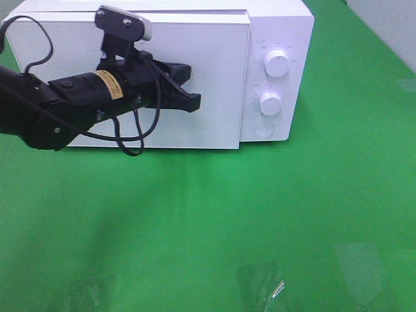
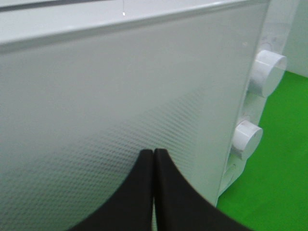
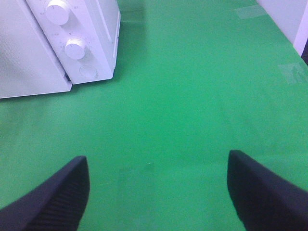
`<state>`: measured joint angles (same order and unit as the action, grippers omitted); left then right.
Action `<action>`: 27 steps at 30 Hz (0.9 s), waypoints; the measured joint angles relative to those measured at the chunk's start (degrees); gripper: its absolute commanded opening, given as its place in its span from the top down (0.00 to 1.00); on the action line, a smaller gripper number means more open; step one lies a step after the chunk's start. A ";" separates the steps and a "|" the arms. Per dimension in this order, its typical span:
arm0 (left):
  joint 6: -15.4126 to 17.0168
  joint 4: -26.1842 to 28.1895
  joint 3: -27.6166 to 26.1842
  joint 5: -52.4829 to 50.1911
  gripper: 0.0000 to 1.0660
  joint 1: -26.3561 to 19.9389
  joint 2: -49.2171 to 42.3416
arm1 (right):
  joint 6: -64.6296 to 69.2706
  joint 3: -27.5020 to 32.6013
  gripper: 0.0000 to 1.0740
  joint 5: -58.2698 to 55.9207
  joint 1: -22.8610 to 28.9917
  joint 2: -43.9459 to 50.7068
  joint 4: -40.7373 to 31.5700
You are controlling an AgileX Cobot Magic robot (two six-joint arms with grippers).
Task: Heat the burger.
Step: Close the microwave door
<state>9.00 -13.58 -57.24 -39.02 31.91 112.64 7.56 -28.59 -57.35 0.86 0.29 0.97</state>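
A white microwave (image 1: pixel 286 39) stands toward the far edge of the green worktop (image 1: pixel 208 214), nearer its far-left corner, with its door (image 1: pixel 218 78) slightly open. The control panel sits at the right end of the microwave's front: an upper knob (image 1: pixel 277 64), a lower knob (image 1: pixel 270 103) and a round button (image 1: pixel 264 129) below them. From the microwave's front to the near edge the worktop lies open, and there is also bare green to the right of the microwave as far as the right edge.

The left arm reaches in from the left edge and lies almost level across the front of the door, its cable (image 1: pixel 130 140) looping below it. The left end effector (image 1: pixel 194 99) is pinched fully together with nothing between its fingers (image 2: pixel 139 192). Its tip is near the door's right part, short of the knobs; whether it touches the door cannot be told.

The right end effector (image 3: pixel 158 159) is out of the head camera's view. It is spread wide and holds nothing.

The burger shows in none of the views.
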 measured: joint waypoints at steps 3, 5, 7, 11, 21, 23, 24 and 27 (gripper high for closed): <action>0.00 -0.23 -1.26 0.40 1.00 0.40 0.80 | 0.00 0.00 0.33 0.00 0.00 0.00 0.00; -0.06 -0.34 -6.02 2.52 1.00 1.49 3.61 | 0.00 0.00 0.33 0.00 0.00 0.00 0.00; -0.11 -0.46 -7.45 3.04 1.00 1.55 4.24 | 0.00 0.00 0.33 0.00 0.00 0.00 0.00; 0.11 0.00 -11.23 6.02 1.00 3.09 6.13 | 0.00 0.00 0.33 0.00 0.00 0.00 0.00; 0.92 1.89 -14.78 12.09 1.00 5.56 6.70 | 0.00 0.00 0.33 0.00 0.00 0.00 0.00; 0.86 2.06 -14.84 13.18 1.00 5.73 6.19 | 0.00 0.00 0.33 0.00 0.00 0.00 0.00; 0.86 2.06 -14.84 13.18 1.00 5.73 6.19 | 0.00 0.00 0.33 0.00 0.00 0.00 0.00; 0.40 3.04 -13.46 15.76 1.00 6.25 2.81 | 0.00 0.00 0.33 0.00 0.00 0.00 0.00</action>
<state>9.40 -10.54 -70.70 -23.26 38.16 115.45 7.56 -28.59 -57.35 0.86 0.29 0.97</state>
